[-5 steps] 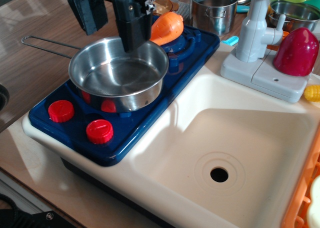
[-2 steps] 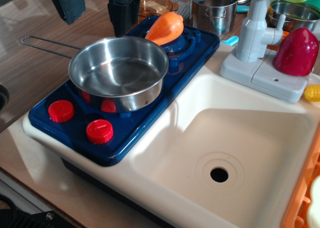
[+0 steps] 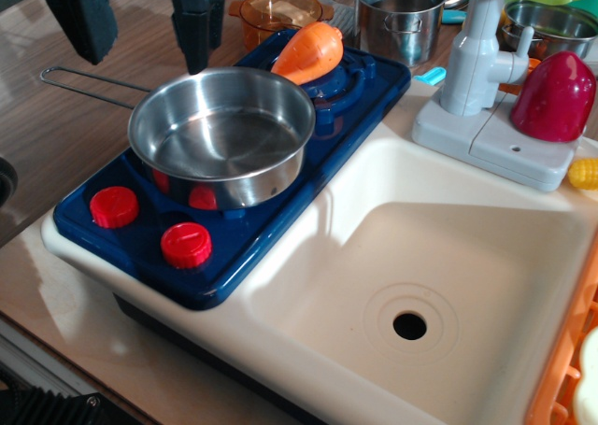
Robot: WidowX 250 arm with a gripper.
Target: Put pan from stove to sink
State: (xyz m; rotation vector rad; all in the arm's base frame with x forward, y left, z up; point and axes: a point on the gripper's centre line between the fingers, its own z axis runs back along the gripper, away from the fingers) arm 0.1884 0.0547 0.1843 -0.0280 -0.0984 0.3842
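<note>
Pan (image 3: 222, 135) on the stove (image 3: 234, 177) at left of frame, untouched; long wire handle (image 3: 84, 82) running out to the upper left over the bench (image 3: 56, 154). Gripper (image 3: 145, 19) at upper left, jaws spread wide and empty, straddling above that handle; sink (image 3: 486, 247) lower right.

Bright even light, glare on the pan (image 3: 221, 135) and tabletop (image 3: 56, 33), soft shadows, sharp focus
</note>
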